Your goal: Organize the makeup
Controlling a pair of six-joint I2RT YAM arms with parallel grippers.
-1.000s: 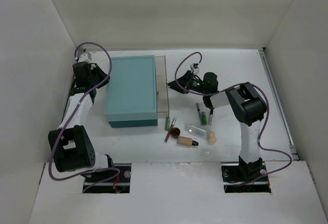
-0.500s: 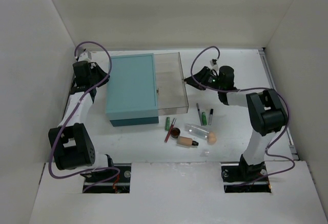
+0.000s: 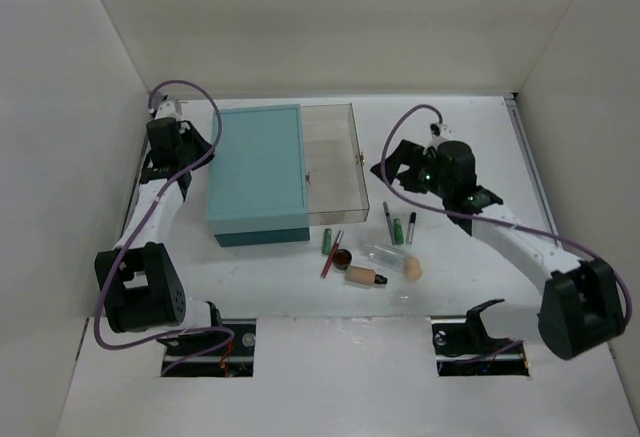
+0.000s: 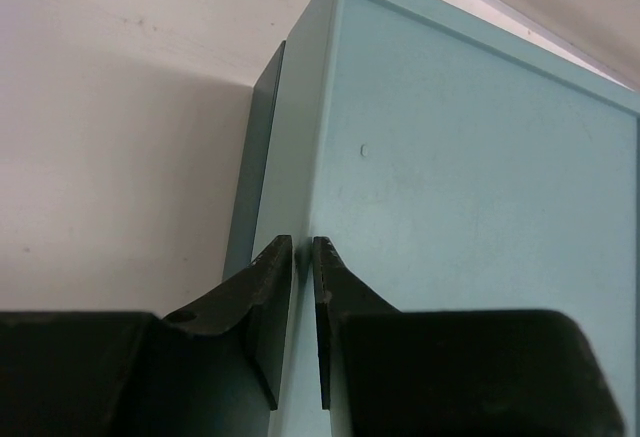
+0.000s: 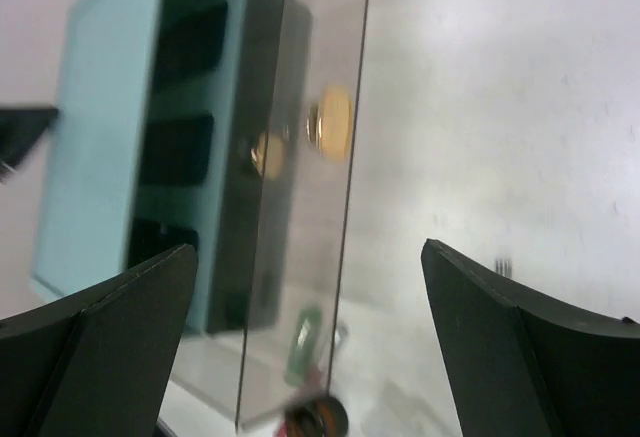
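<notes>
The makeup lies loose on the table in front of the teal box [image 3: 257, 172]: a green tube [image 3: 328, 242], a red pencil [image 3: 332, 254], a brown pot [image 3: 342, 258], a beige bottle [image 3: 365, 278], a peach sponge [image 3: 413, 269], and thin pencils [image 3: 398, 227]. The box's clear drawer [image 3: 332, 162] stands pulled out to the right. My right gripper [image 3: 392, 170] hangs open just right of the drawer, holding nothing. In the right wrist view the gold knob [image 5: 332, 122] shows ahead of the open right gripper [image 5: 308, 257]. My left gripper [image 4: 303, 257] is shut, its tips at the box's left top edge [image 4: 300, 157].
White walls close in the table on the left, back and right. A clear vial [image 3: 385, 253] lies among the makeup. The green tube [image 5: 305, 342] shows through the drawer's clear wall. The purple cable loops above each arm.
The clear drawer slid out to the right with the right gripper on its knob. That gripper has since let go, opened wide and drawn back to the right. The left gripper stayed put.
</notes>
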